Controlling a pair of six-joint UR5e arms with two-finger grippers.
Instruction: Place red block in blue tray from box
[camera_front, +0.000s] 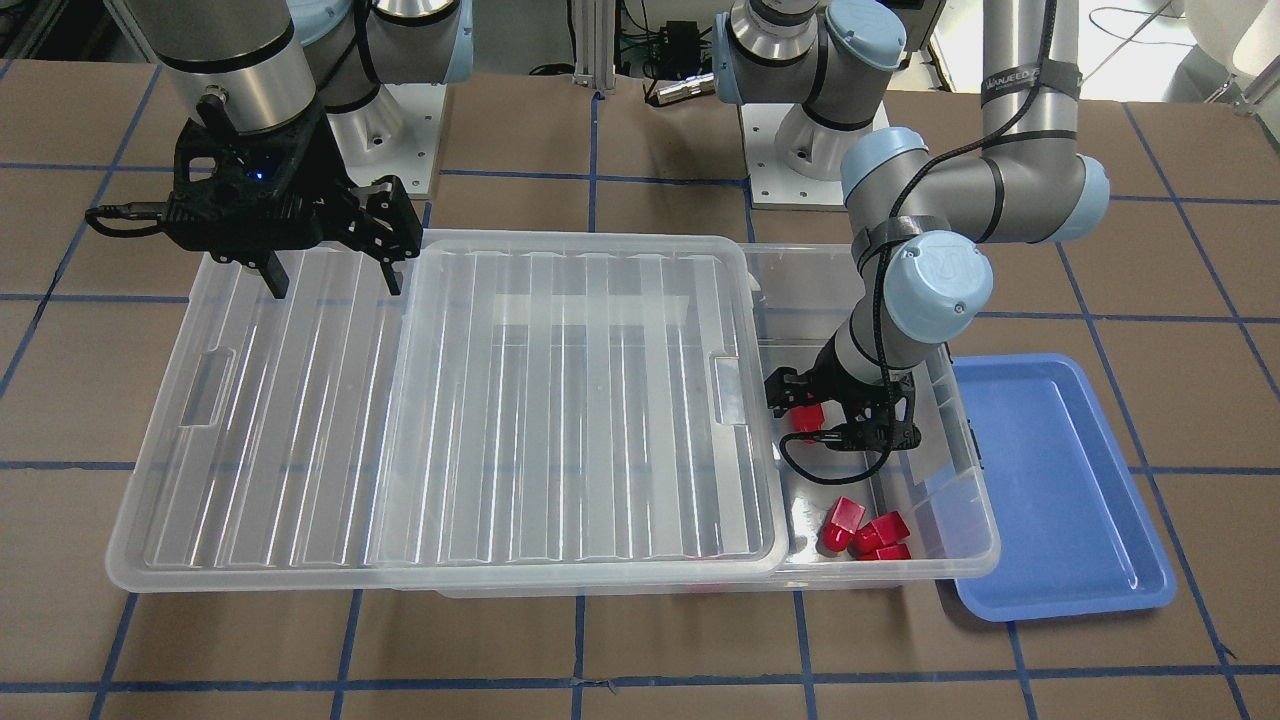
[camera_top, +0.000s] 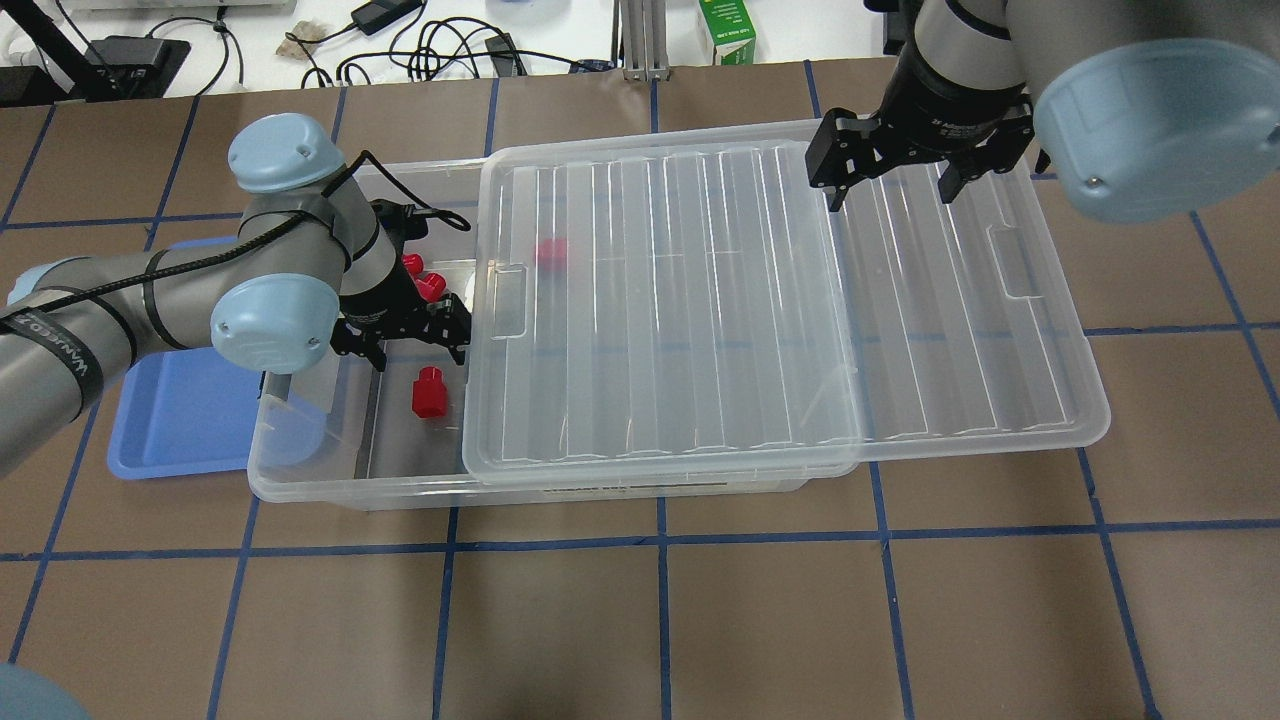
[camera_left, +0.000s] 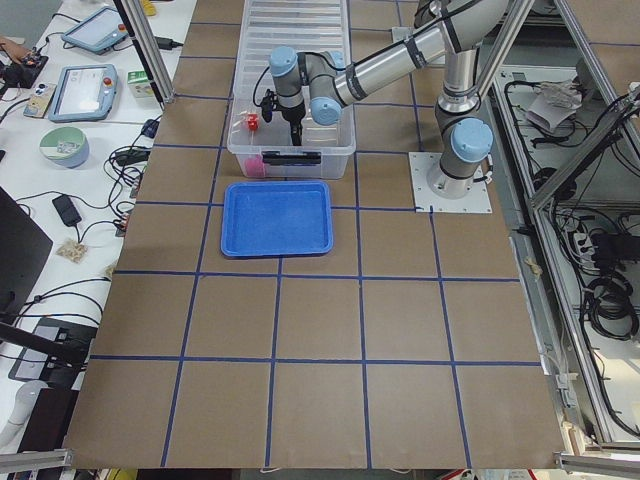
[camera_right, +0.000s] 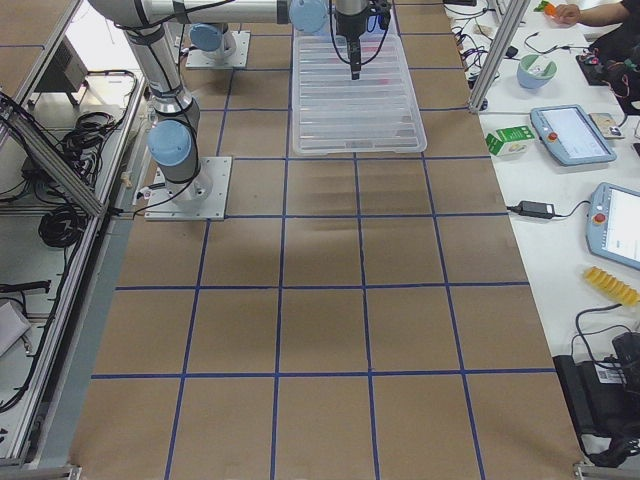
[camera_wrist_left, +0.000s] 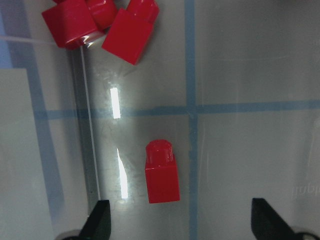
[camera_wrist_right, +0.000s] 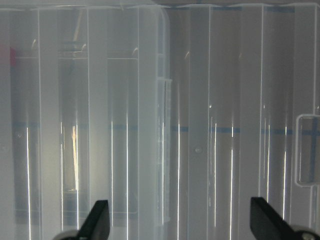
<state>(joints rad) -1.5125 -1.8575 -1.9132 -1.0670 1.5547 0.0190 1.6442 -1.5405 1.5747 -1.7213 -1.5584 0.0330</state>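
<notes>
Front view: the left claw (camera_front: 826, 420) hangs released inside the box (camera_front: 900, 583), over the red block (camera_front: 806, 418) (spare blocks (camera_front: 868, 535) huddle in a corner). The blue tray (camera_front: 1060, 480) rests on the worktop (camera_front: 640, 650) just beside the box.
Overhead: the right claw (camera_top: 890, 190), released, hangs above the lid (camera_top: 700, 300).

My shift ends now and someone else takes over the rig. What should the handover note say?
Left gripper: open, inside the box at its uncovered end, above a lone red block; nothing gripped.
Right gripper: open, over the lid.
More red blocks cluster in a box corner.
Blue tray, beside the box, is empty.
Done: lid slid partly off.
Left: grasp, lift, place in tray.
</notes>
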